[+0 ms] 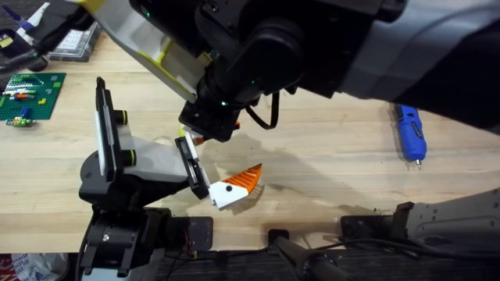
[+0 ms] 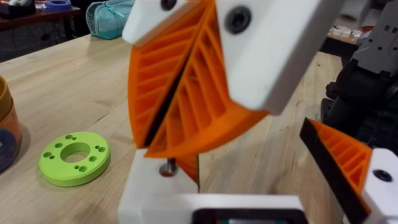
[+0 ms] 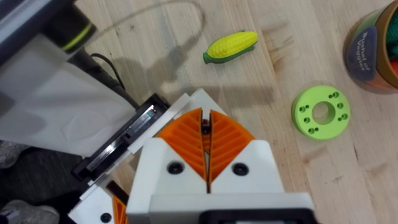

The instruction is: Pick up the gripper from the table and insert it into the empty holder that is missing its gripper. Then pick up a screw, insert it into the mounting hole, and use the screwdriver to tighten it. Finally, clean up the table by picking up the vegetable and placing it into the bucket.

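The right gripper (image 3: 206,115) was clenched, its orange pads (image 3: 227,140) pressed together on a small screw (image 3: 205,127) whose silver tip poked out below them in the left wrist view. It hung directly over the slanted black-and-white bracket (image 1: 189,165) of the holder (image 1: 148,160), which stood near the tabletop's (image 1: 328,172) front edge, towards the left. The gripper (image 1: 237,187), white with its orange ribbed face up, was mounted at the bracket's lower end, as a finger of the left gripper. Farther out, the vegetable (image 3: 231,46), a yellow corn cob, lay on the bare wood, apart from a green ring (image 3: 321,112) that sat near the bucket (image 3: 364,46). The blue screwdriver (image 1: 409,131) lay well apart from all this, close to the tabletop's right edge.
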Robot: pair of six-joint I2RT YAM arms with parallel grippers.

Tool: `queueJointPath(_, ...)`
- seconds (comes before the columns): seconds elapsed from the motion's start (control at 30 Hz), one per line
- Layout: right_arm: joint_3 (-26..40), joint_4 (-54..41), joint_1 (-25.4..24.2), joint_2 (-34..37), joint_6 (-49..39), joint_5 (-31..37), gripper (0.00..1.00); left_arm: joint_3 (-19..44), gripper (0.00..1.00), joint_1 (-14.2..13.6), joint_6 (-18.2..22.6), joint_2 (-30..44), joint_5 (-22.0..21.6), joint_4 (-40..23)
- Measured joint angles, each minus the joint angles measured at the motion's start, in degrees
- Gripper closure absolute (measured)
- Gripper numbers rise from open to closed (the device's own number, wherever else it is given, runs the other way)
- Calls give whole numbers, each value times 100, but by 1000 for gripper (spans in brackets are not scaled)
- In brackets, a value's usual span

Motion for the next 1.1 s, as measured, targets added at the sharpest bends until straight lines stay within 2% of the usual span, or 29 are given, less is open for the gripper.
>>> queueJointPath(1.1,-2,76,0,0,3,-143,993,0,12,0,-3,0,7,-9)
